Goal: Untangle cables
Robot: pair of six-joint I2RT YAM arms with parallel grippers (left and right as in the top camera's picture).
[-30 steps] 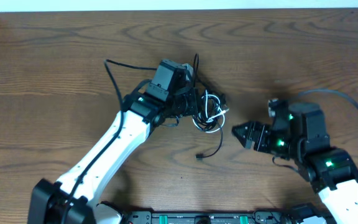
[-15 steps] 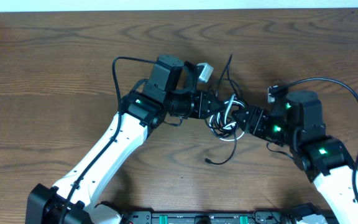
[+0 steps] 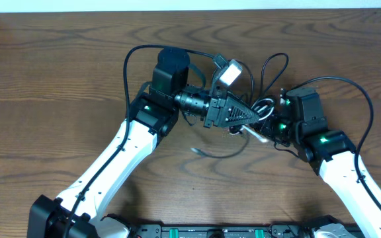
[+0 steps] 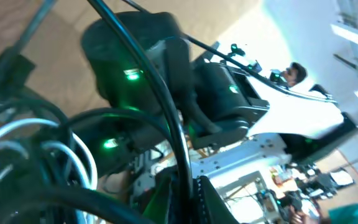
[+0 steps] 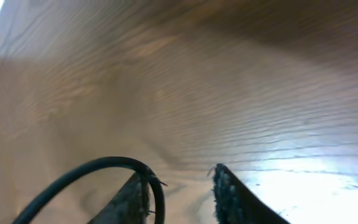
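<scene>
Wears white shells on the long links of the left arm and right arm, with black joints and wrists. Glows with small green lights at the joints. Trails thick black wires in loops off each wrist. Carries a grey camera block on the left wrist, ribbed black fingers on the right, and a black base rail with green marks.

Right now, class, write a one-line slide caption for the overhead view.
Left gripper and right gripper meet at a tangle of black and white cables at a wooden table.
</scene>
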